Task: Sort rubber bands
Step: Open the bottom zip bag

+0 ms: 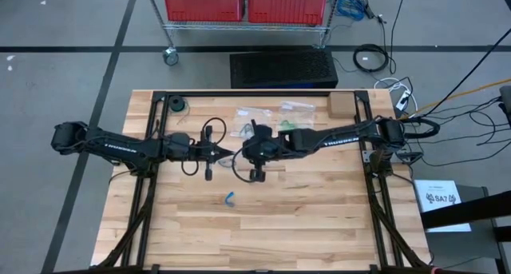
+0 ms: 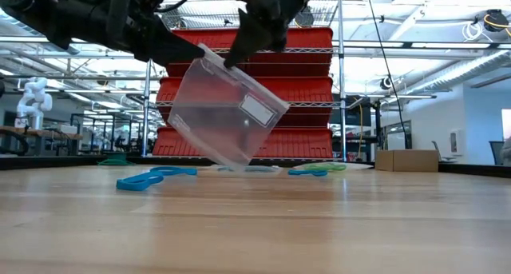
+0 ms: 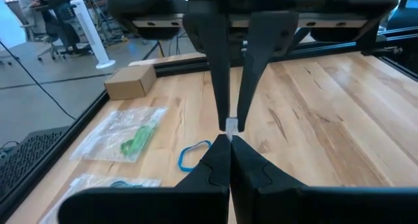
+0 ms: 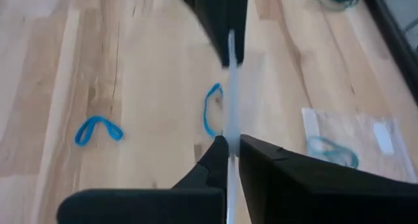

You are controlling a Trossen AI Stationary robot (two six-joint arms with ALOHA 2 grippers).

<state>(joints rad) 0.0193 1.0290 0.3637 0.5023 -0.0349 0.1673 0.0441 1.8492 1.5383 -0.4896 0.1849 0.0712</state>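
Both grippers meet above the middle of the tabletop (image 1: 319, 218) and hold one clear bag (image 2: 226, 114) between them, lifted off the wood and tilted. The left gripper (image 1: 226, 156) has its fingers pressed together on one edge of the bag, and the right gripper (image 1: 243, 152) pinches the same edge with its fingers also pressed together; in the right wrist view the bag shows edge-on as a thin pale strip between the two grippers. The bag has a white label and hangs with its lower corner close to the tabletop. One blue rubber band (image 1: 229, 197) lies alone on the wood, nearer the front edge than the grippers and apart from them. In the right wrist view a second blue band (image 4: 210, 110) lies almost under the held bag. More bags (image 1: 275, 113) with green and blue bands inside lie flat toward the back edge, behind the grippers. Both arms stretch in from the two sides almost level, in one line across the tabletop, their wrists pointing at each other. A cardboard box (image 1: 340, 105) stands at the back right corner.
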